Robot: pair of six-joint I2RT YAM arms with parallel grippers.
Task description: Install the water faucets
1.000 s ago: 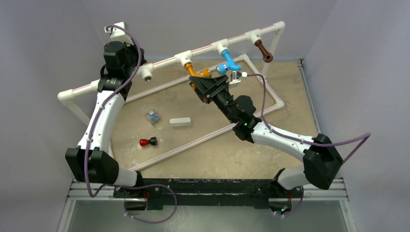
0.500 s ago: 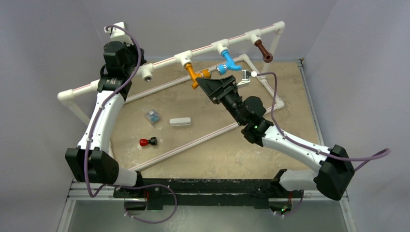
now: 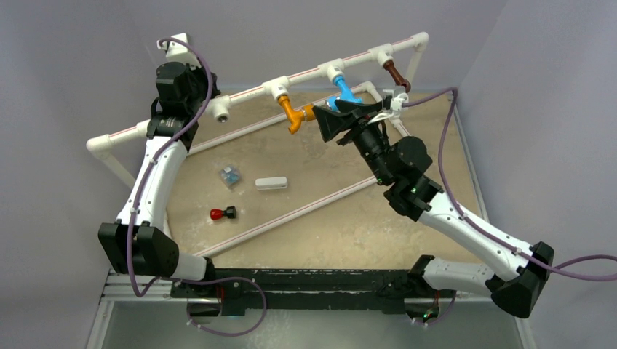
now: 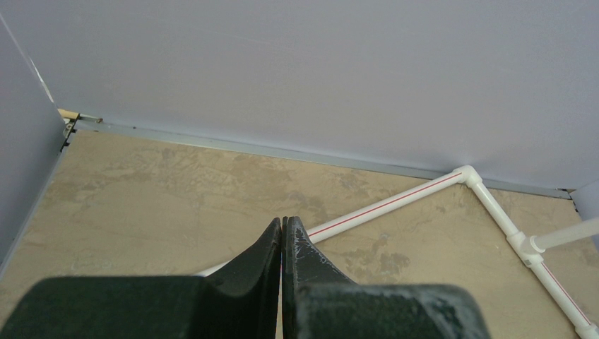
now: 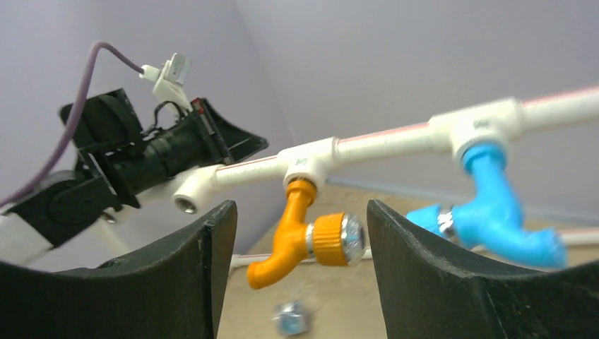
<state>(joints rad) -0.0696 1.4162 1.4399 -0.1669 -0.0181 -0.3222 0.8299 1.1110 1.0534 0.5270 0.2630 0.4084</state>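
A raised white pipe rail (image 3: 305, 73) spans the far side of the table, and three bent plastic faucets hang from its tee fittings. The orange faucet (image 5: 304, 236) has a ribbed knob with a silver end. To its right hangs the blue faucet (image 5: 494, 212), and the dark brown faucet (image 3: 395, 75) is near the rail's right end. The right gripper (image 5: 298, 212) stands wide and empty. The orange faucet shows between its fingers, just beyond the tips. The left gripper (image 4: 282, 222) is pressed together on nothing, well apart from all three.
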